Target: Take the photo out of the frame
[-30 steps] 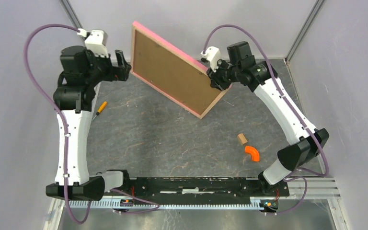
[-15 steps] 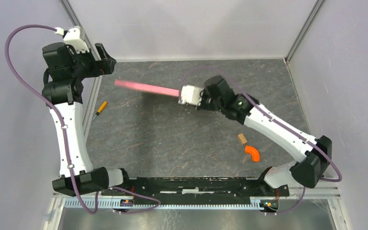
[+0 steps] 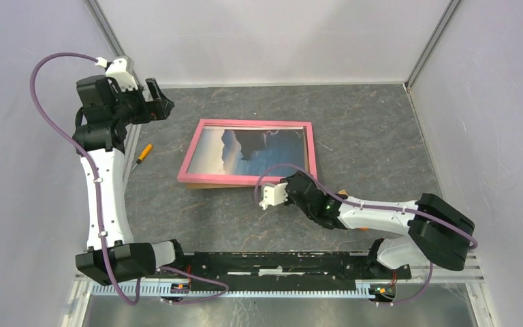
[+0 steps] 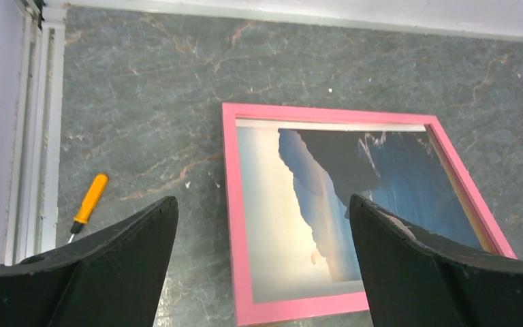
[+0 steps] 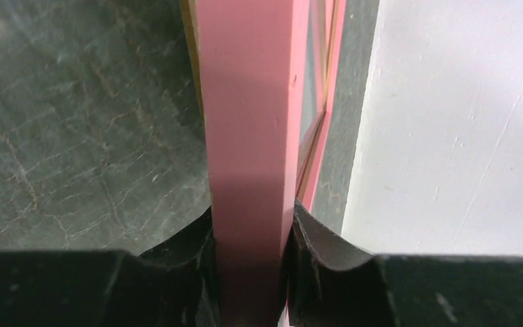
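We look down on a dark, marbled bench (image 3: 245,225) with pale walls around it and two robot arms rising from its near edge.

The largest thing on it is the frame (image 3: 259,122), pink-rimmed and lying picture side up near the middle of the bench. A thin brown sliver shows below its near rim. We cannot tell whether that edge rests flat or is raised a little.

The photo (image 3: 245,153) sits inside the frame, not yet taken out. It shows blue sea, dark cliffs and a pale sky, and the pink rim surrounds it on all four sides.

The right arm reaches low across the bench from the right. The right gripper (image 5: 250,238) is clamped on the frame's near rim, and its wrist view shows a finger pressed against each face of the pink strip. We judge that this grip is there to steady the frame and control how it lies, since its face is up and its back is underneath.

The left arm stands tall at the far left corner. The left gripper (image 3: 160,99) is spread wide and holds nothing. It hangs well apart from the frame and looks down over it, and we judge that it is waiting for a way in.

A small orange-handled screwdriver (image 3: 143,151) lies near the bench's left edge, apart from the frame.
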